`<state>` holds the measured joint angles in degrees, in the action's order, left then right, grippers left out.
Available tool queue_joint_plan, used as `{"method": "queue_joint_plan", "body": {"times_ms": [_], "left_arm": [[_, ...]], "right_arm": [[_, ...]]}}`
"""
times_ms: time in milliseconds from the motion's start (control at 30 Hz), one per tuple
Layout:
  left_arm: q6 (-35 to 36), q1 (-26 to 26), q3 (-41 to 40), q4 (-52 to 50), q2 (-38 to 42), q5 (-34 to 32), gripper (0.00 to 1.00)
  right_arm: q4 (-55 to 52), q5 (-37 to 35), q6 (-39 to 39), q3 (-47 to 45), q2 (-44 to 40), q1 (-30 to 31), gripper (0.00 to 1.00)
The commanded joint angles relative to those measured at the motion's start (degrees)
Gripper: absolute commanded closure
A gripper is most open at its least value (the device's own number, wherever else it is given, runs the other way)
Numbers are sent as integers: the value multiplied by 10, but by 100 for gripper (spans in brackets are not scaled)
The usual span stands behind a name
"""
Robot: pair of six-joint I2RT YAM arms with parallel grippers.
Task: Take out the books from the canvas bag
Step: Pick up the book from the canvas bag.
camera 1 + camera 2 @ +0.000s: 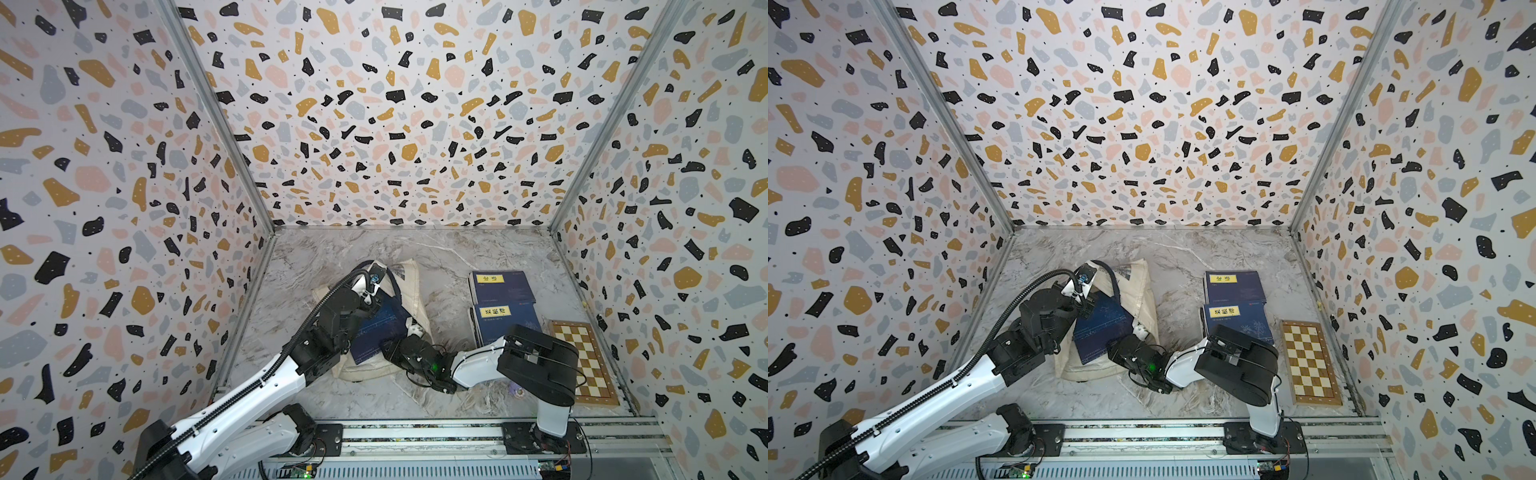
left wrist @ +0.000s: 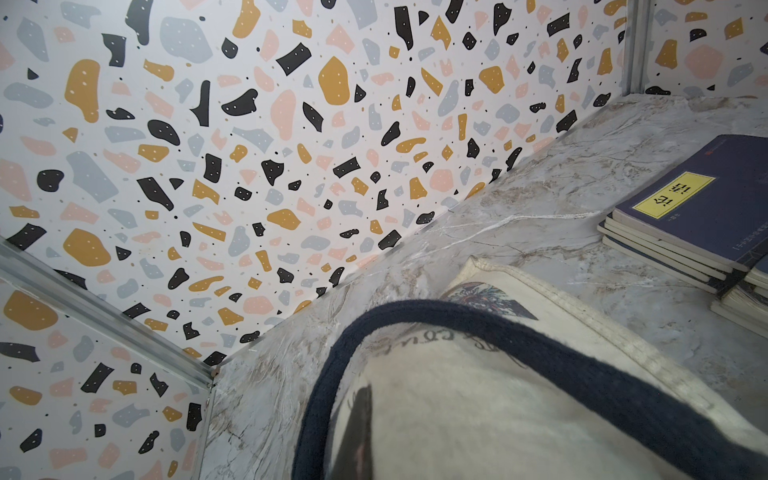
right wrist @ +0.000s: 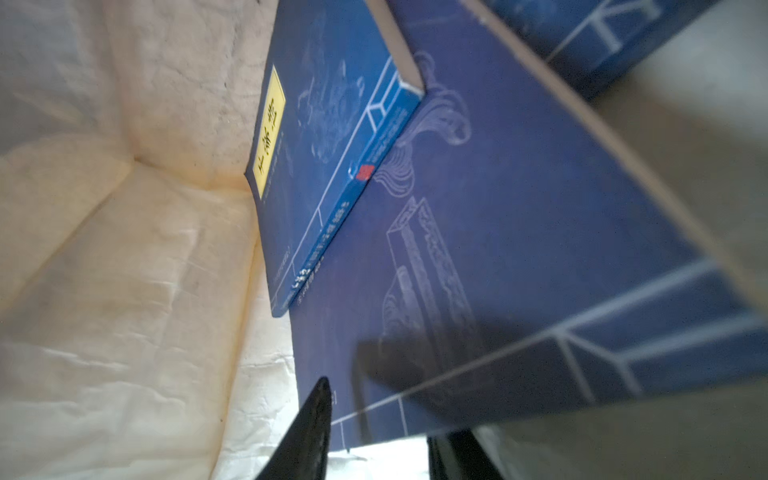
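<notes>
Books (image 1: pixel 503 291) lie in two navy stacks on the marble table (image 1: pixel 436 257) in both top views. Beside them a navy book (image 1: pixel 380 328) shows in the mouth of the canvas bag (image 1: pixel 409 286). The left gripper (image 1: pixel 375 277), pinched closed, holds the bag's top edge up.

Left wrist view: bag cloth and navy strap (image 2: pixel 540 332) sit close up.

Right wrist view: inside the bag, the right gripper (image 3: pixel 382 409) has its fingers (image 3: pixel 316 415) apart astride a navy book's corner. Whether they pinch it, I can't tell.

Both top views are bright and even, with walls (image 1: pixel 104 166) bent at the edges. Shadows on the surface (image 1: pixel 436 257) are soft. Inside the canvas bag (image 3: pixel 124 291) the right wrist view is dimmer, and the nearest book (image 3: pixel 540 249) looks blurry.
</notes>
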<state>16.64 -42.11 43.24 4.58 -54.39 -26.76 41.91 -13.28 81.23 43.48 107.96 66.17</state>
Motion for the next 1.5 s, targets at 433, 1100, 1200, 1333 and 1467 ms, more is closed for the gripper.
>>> {"method": "queue_joint_plan", "body": {"times_ms": [433, 1100, 1200, 1333, 1467], "left_arm": [[-19, 5, 27, 43, 12, 0, 100], [-58, 18, 45, 23, -12, -29, 100], [-74, 25, 56, 8, -21, -40, 100], [-93, 31, 65, -5, -30, -40, 100], [-104, 34, 75, -21, -43, -39, 100]], "right_arm": [[62, -48, -11, 41, 40, -39, 71], [82, -12, -127, -57, -93, -29, 100], [56, -4, -155, -71, -130, -22, 100], [22, 4, -179, -89, -172, -12, 100], [-24, 11, -202, -91, -206, -3, 100]]}}
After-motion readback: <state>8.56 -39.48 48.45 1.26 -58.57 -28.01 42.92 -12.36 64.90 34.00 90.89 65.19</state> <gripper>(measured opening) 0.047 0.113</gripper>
